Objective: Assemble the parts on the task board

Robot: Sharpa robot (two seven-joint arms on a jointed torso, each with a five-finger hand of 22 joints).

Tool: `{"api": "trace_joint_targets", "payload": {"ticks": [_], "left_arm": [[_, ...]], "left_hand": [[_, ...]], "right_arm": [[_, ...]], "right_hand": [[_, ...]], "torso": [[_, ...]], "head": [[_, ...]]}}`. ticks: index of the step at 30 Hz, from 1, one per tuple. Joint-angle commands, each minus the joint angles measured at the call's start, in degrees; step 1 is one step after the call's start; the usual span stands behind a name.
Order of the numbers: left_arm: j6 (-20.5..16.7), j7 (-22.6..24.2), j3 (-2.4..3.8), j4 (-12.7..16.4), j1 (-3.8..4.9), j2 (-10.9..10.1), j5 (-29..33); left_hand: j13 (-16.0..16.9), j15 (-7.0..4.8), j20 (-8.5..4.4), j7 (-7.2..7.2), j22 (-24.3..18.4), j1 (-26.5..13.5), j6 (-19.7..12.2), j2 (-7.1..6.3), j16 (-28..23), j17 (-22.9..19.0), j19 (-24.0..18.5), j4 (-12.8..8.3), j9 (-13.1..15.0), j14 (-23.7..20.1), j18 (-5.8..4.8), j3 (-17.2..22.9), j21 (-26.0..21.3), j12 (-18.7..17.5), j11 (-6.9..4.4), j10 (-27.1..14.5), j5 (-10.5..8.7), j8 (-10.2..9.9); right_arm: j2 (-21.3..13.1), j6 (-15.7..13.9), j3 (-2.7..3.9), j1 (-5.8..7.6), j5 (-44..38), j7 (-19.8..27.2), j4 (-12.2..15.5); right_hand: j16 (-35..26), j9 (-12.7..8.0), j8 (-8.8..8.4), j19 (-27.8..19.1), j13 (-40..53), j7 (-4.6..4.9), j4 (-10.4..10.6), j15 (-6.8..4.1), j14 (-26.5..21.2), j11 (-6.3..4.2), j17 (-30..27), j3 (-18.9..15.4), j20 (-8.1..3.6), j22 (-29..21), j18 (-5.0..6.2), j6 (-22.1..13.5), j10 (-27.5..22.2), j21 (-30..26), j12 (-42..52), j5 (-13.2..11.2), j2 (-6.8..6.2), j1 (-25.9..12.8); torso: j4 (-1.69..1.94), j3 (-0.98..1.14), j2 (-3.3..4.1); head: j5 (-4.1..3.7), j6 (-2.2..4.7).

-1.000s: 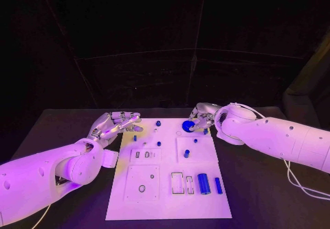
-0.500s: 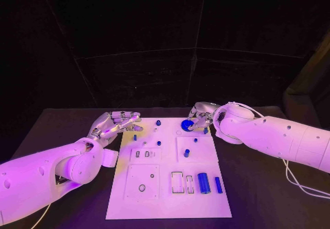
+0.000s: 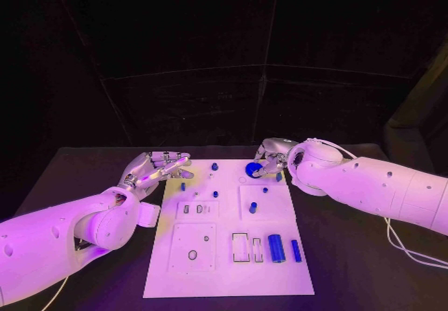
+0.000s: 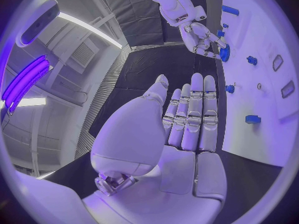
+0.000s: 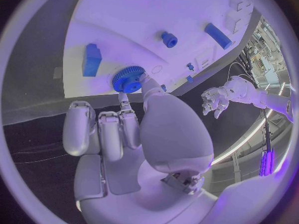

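At the far edge of the task board, the right hand pinches a blue gear just above the white surface — likely lining it up for a seat there. The left hand hovers off the board's far left corner, fingers straight and close together, holding nothing — probably waiting clear. Other blue parts lie nearer on the board.
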Motion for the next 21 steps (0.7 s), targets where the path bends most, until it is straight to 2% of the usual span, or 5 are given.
{"api": "trace_joint_targets", "payload": {"ticks": [1,10,11,15,21], "left_arm": [[0.9,0.0,0.04,0.0,0.07,0.0,-0.2],[0.9,0.0,0.03,0.1,0.07,0.0,-0.2],[0.9,-0.1,0.03,0.1,0.07,0.0,-0.2],[1.0,-0.1,0.03,0.1,0.07,0.0,-0.2],[1.0,-0.2,0.03,0.0,0.07,0.0,-0.2]], "left_hand": [[-0.1,0.08,0.24,0.27,-0.1,0.1,0.1,0.43,-0.2,0.1,0.1,-0.4,-0.1,-0.1,0.73,0.1,-0.2,-0.3,0.32,0.2,0.11,-0.4],[-0.1,0.08,0.23,0.27,-0.1,0.2,0.1,0.48,-0.3,0.2,0.1,-0.5,-0.1,0.0,0.73,0.1,-0.2,-0.4,0.32,0.2,0.11,-0.4],[-0.1,0.07,0.23,0.27,-0.1,0.3,0.1,0.50,-0.3,0.2,0.1,-0.6,-0.1,0.0,0.73,0.2,-0.3,-0.5,0.32,0.2,0.11,-0.5],[-0.1,0.07,0.23,0.27,-0.1,0.3,0.1,0.50,-0.3,0.2,0.1,-0.6,-0.1,0.0,0.73,0.2,-0.3,-0.5,0.32,0.2,0.11,-0.5],[-0.1,0.07,0.23,0.27,-0.1,0.3,0.1,0.50,-0.3,0.2,0.1,-0.6,-0.1,0.0,0.73,0.2,-0.3,-0.5,0.32,0.2,0.11,-0.5]], "right_arm": [[0.1,0.6,-0.07,-0.06,-1.5,-0.8,0.1],[0.3,0.5,-0.07,-0.07,-1.6,-1.0,0.1],[0.3,0.4,-0.07,-0.07,-1.9,-1.2,0.1],[0.4,-0.7,-0.07,-0.11,-4.0,-2.1,0.2],[0.9,-2.6,-0.07,-0.20,-6.6,-2.2,-0.1]], "right_hand": [[0.3,0.1,0.33,0.4,8.9,-0.03,0.5,0.03,4.7,-0.14,8.0,-0.1,0.10,0.1,-0.98,0.5,2.1,0.4,0.4,0.3,0.08,-0.9],[0.4,0.2,0.70,0.6,9.5,-0.30,0.5,-0.15,4.8,-0.36,8.3,0.5,-0.04,0.6,-1.06,1.4,2.4,0.6,0.8,0.9,0.81,-0.9],[0.4,0.2,0.88,0.6,9.6,-0.39,0.1,-0.24,4.8,-0.46,8.3,1.0,-0.10,0.6,-1.06,1.9,2.5,0.6,0.8,0.7,1.26,-0.2],[0.5,0.3,1.64,1.0,10.1,-0.89,-4.7,-0.91,4.8,-0.96,8.5,5.2,-0.68,1.3,-1.19,4.2,2.8,1.0,1.2,-5.2,3.46,6.3],[0.5,0.3,2.25,1.3,10.6,-1.53,-7.2,-1.50,4.8,-1.52,8.7,7.8,-1.23,2.1,-1.33,6.6,3.2,1.3,1.5,-6.0,3.80,7.8]], "torso": [[0.04,-0.01,0.01],[-0.01,-0.01,0.02],[-0.01,-0.01,0.02],[-0.01,0.04,0.04],[-0.04,0.02,0.02]], "head": [[0.03,-0.01],[0.01,-0.09],[0.00,-0.12],[0.02,-0.15],[0.05,0.01]]}}
